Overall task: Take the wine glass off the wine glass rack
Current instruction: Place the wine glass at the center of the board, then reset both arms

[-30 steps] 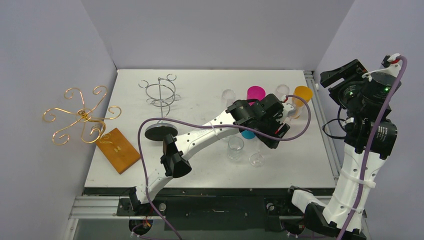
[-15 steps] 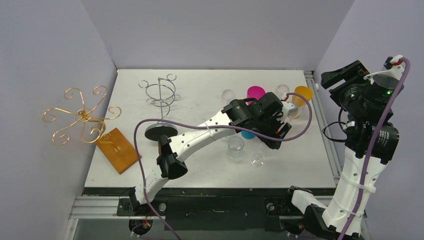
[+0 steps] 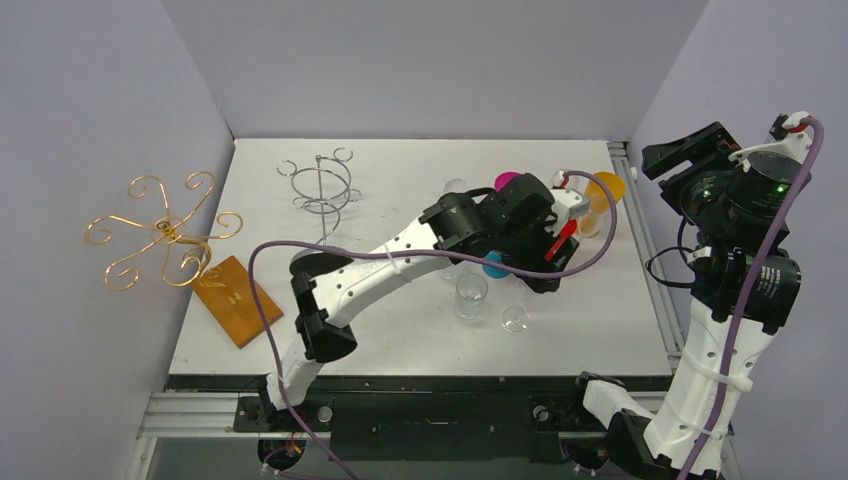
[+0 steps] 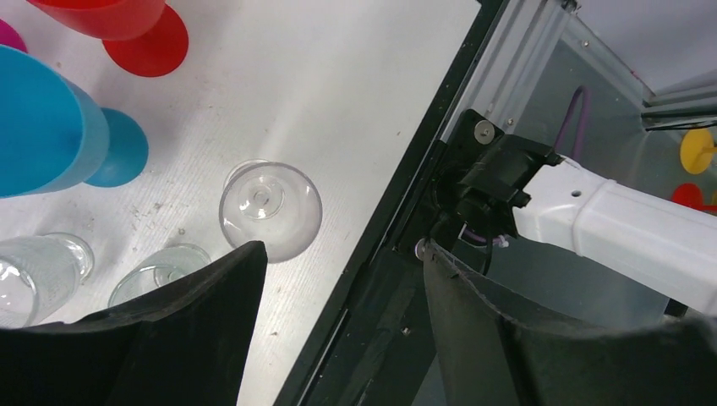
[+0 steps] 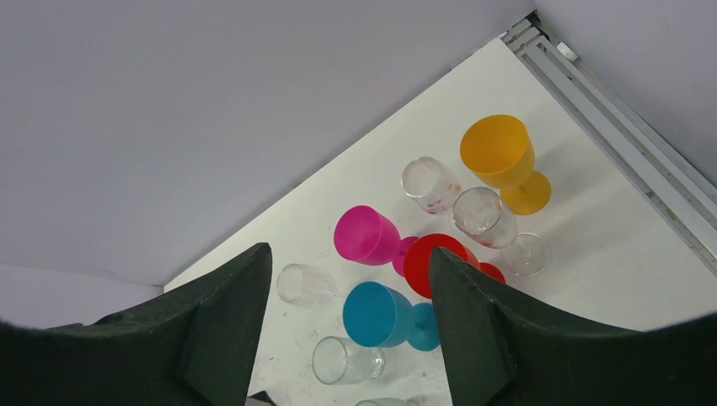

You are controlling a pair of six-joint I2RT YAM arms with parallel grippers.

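left wrist: wine glass (image 4: 270, 210) on table (image 4: 338, 101)

A wire rack (image 3: 322, 190) is standing far left on the table (image 3: 400, 165); glasses (image 3: 470, 295) are sitting grouped at the right, and a board (image 3: 236, 300) is lying near left.

1. I am looking down on a white bench (image 3: 420, 335) that is carrying everything here.
2. A wooden block (image 3: 236, 300) is lying flat near the bench's left front corner.
3. A gold curled-wire stand (image 3: 160, 235) is spreading out just beside that block, over the left edge.
4. Yellow (image 5: 499, 150), pink (image 5: 365, 235) and blue (image 5: 376, 315) goblets are standing close together at the right.
5. A clear tumbler (image 5: 342, 359) is standing near the blue one.
6. A metal rail (image 3: 652, 265) is running along the bench's right edge.
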